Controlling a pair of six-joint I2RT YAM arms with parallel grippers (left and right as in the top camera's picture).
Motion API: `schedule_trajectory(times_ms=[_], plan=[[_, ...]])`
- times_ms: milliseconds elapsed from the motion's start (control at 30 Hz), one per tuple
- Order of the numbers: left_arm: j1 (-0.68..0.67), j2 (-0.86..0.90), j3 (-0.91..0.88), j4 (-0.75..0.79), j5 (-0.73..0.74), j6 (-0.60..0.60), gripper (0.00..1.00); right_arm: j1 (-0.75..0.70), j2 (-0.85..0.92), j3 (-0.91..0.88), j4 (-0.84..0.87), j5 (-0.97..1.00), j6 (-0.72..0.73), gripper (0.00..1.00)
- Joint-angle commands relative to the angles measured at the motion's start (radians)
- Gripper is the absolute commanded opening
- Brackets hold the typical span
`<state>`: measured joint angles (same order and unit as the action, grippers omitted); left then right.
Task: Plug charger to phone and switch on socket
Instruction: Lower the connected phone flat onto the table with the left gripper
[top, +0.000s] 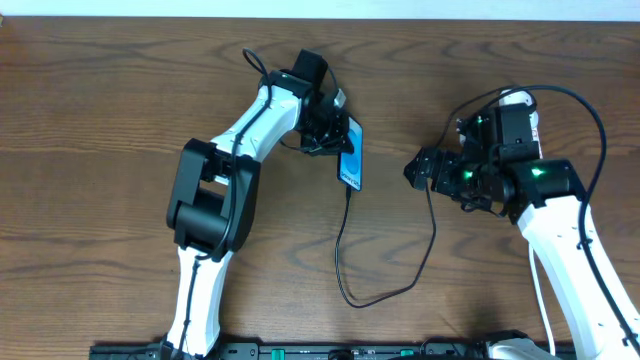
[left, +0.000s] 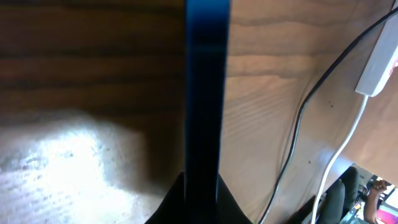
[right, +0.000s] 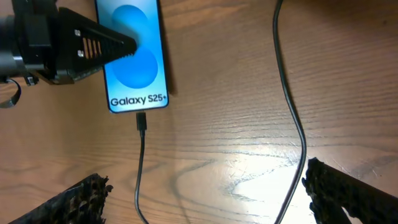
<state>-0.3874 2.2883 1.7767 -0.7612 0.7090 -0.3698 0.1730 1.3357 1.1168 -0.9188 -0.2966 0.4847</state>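
Observation:
The phone (top: 352, 160) is held tilted above the wooden table with its blue-and-white screen lit, and reads "Galaxy S25+" in the right wrist view (right: 134, 59). My left gripper (top: 335, 135) is shut on the phone's edge; in the left wrist view the phone (left: 206, 93) shows edge-on between the jaws. The charger cable (top: 345, 250) has its black connector tip (right: 142, 121) at the phone's bottom edge, seemingly inserted. My right gripper (top: 420, 168) is open and empty, right of the phone, with its fingers spread over the cable (right: 208, 199). The socket (top: 515, 98) is mostly hidden behind the right arm; its white end shows in the left wrist view (left: 379, 65).
The black cable loops down toward the table's front edge (top: 350, 300), then back up under the right gripper (right: 289, 106). A white cord (left: 342, 155) runs from the socket. The left arm (top: 215, 190) stretches across the left half of the table.

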Motion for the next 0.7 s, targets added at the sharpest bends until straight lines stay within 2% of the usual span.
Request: schedule_trajectory(times_ms=[0,367,400,467,500,667], plan=[[-0.002,0.026,0.008,0.002,0.031,-0.009,0.07,-0.003,0.023,0.007,-0.002,0.006,-0.020,0.99],[-0.004,0.033,-0.002,-0.001,-0.026,-0.009,0.09,-0.003,0.034,0.007,0.002,0.006,-0.023,0.99],[-0.005,0.033,-0.002,-0.003,-0.038,-0.009,0.16,-0.003,0.034,0.007,0.002,0.006,-0.023,0.99],[-0.011,0.033,-0.002,-0.013,-0.079,-0.009,0.17,-0.003,0.034,0.007,0.002,0.006,-0.023,0.99],[-0.016,0.033,-0.002,-0.019,-0.101,-0.009,0.22,-0.003,0.034,0.007,0.002,0.006,-0.023,0.99],[-0.045,0.033,-0.008,-0.039,-0.174,-0.009,0.27,-0.003,0.034,0.007,0.002,0.006,-0.023,0.99]])
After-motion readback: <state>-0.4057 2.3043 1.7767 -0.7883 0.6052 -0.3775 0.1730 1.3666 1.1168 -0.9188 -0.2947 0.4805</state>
